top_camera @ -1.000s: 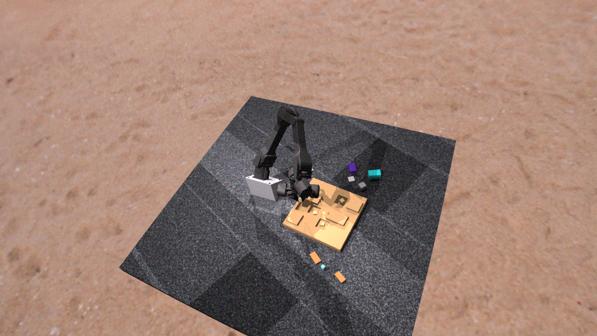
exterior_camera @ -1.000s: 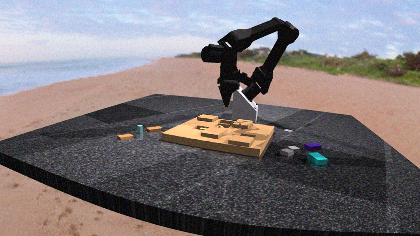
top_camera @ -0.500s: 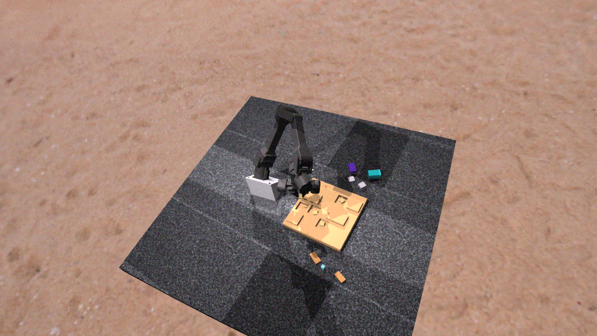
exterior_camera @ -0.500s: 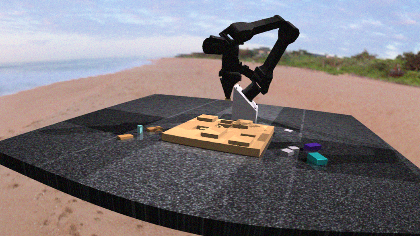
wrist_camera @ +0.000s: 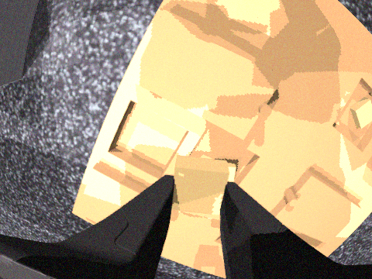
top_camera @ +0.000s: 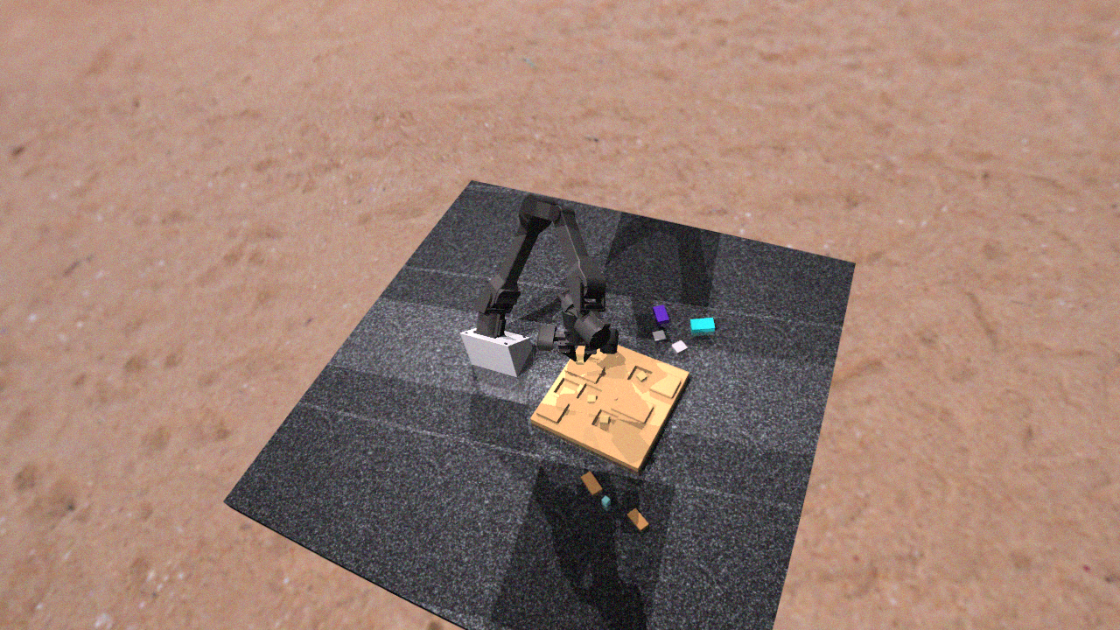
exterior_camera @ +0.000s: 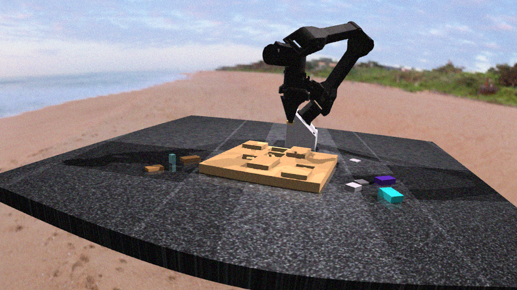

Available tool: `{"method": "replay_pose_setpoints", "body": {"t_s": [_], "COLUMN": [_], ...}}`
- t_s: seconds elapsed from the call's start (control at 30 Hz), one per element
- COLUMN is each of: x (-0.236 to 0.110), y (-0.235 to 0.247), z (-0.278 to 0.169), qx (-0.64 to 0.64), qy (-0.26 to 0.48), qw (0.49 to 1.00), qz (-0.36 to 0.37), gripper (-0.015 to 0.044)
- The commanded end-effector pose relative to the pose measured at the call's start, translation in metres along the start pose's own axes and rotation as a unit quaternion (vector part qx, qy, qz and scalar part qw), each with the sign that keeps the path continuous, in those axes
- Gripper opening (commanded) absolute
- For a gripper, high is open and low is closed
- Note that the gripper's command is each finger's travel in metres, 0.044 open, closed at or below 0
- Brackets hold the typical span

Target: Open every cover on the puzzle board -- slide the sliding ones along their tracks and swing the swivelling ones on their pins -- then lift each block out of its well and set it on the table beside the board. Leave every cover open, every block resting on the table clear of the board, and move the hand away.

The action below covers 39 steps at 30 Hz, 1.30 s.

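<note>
Above board (wrist_camera: 305, 21), fingers narrow, pinching tan block (wrist_camera: 201, 181), block off surface.

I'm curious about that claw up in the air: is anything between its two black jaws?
Yes. The wrist view shows a small tan block pinched between the jaws of the gripper, lifted above the puzzle board.

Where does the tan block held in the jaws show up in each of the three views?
Top: the tan block is a small speck under the gripper, at the board's edge nearest the robot base.
Exterior: only a sliver at the jaw tips, raised above the board's far edge.
Wrist: lower centre, pinched between the two dark jaws.
Shared landmark: the puzzle board.
</note>
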<state>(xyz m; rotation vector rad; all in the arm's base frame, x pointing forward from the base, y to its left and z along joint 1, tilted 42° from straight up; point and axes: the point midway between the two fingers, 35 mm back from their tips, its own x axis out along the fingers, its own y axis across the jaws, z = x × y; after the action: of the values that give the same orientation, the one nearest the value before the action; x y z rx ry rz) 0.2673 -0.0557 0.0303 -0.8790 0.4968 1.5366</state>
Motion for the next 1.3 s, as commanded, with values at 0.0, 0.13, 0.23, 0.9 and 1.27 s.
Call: {"method": "replay_pose_setpoints", "body": {"t_s": [0.0,0.13,0.23,0.9,1.27], "x": [-0.003,-0.004,-0.004,-0.006,-0.007], "y": [-0.011,-0.020,-0.027,-0.069,-0.086], "z": [0.007,0.016,0.023,0.079,0.116], "qx": [0.001,0.001,0.001,0.000,-0.001], "qy": [0.003,0.005,0.006,0.006,0.001], "qw": [1.000,1.000,1.000,1.000,1.000], "qz": [-0.003,-0.004,-0.004,-0.007,-0.009], "gripper": [0.0080,0.0080,0.0080,0.0080,0.0080]}}
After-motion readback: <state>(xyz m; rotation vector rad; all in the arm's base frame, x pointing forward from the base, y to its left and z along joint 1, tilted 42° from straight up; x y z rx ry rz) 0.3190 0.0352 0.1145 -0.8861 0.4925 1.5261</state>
